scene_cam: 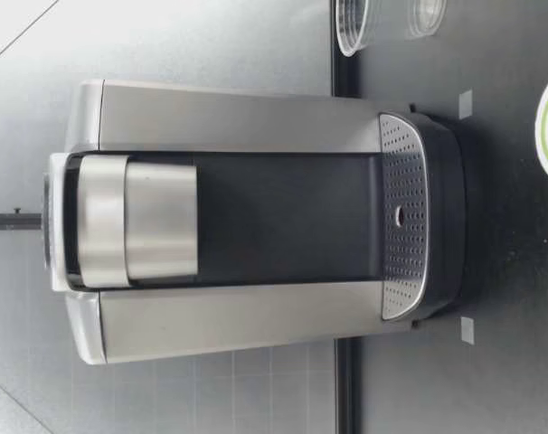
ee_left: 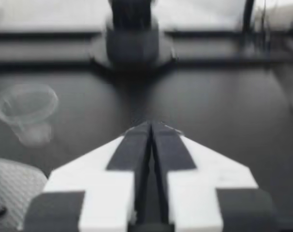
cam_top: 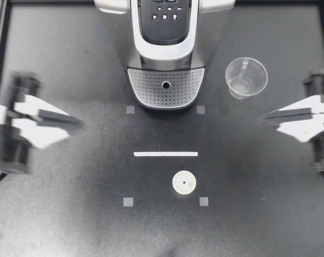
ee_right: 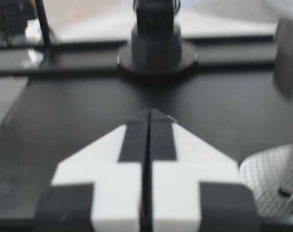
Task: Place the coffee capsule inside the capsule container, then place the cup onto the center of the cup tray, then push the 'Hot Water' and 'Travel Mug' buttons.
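Judging nothing done yet, we hold our left tool (cam_top: 79,122) and right tool (cam_top: 266,115) pinched together and empty at opposite edges of the desk (cam_top: 71,214). The capsule (cam_top: 184,182) lies near-centre. The cup (cam_top: 246,77) stands right of the cup tray (cam_top: 146,85).

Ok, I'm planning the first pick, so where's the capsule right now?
In the top view the capsule lies on the table near the middle, slightly toward my right side, across the white strip from the cup tray.
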{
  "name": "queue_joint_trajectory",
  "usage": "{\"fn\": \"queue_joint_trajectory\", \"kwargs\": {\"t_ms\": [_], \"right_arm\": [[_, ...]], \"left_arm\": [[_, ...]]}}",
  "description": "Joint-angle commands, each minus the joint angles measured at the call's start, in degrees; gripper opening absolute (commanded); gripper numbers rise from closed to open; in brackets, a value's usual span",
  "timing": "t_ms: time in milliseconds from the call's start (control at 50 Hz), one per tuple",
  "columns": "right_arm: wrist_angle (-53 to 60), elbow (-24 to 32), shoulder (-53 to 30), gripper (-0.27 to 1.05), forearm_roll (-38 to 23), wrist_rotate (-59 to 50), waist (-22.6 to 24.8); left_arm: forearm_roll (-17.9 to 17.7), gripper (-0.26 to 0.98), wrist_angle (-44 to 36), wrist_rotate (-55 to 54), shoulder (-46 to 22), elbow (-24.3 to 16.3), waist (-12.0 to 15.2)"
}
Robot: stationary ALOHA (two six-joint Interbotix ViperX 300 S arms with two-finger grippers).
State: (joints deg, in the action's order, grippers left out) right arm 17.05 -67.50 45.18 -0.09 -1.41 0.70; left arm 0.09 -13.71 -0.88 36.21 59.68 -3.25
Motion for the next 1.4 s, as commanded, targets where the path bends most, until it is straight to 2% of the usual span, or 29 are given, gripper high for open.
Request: {"fn": "queue_joint_trajectory", "kwargs": {"t_ms": [0,400,660,780,880,1040,1080,1380], "right_arm": [[0.18,0.79,-3.08,0.05,0.00,-1.14,0.97],[0.09,2.29,-18.54,0.05,-0.09,-6.68,4.31],[0.09,4.31,-27.16,0.05,0.00,-7.03,5.63],[0.09,5.54,-30.41,0.05,-0.09,-7.03,6.59],[0.09,6.42,-32.96,0.05,-0.09,-7.03,7.03],[0.09,8.00,-36.65,0.05,-0.09,-7.03,7.47],[0.09,8.44,-37.53,0.05,-0.09,-7.03,7.56],[0.09,10.55,-41.40,0.05,0.00,-6.94,8.26]], "left_arm": [[0.09,0.09,2.02,0.00,-4.13,-3.87,-0.62],[0.09,0.09,21.45,0.62,-26.37,-20.04,-1.23],[0.09,0.13,29.09,0.53,-33.93,-27.42,-2.72],[0.09,0.23,31.20,0.79,-36.21,-29.97,-3.08],[0.09,0.37,31.73,0.79,-37.71,-30.94,-3.16],[0.09,0.75,31.82,0.18,-40.25,-32.34,-3.34],[0.00,0.81,31.82,0.00,-40.87,-32.70,-3.34],[0.00,0.81,31.03,0.79,-44.03,-34.45,-4.22]]}}
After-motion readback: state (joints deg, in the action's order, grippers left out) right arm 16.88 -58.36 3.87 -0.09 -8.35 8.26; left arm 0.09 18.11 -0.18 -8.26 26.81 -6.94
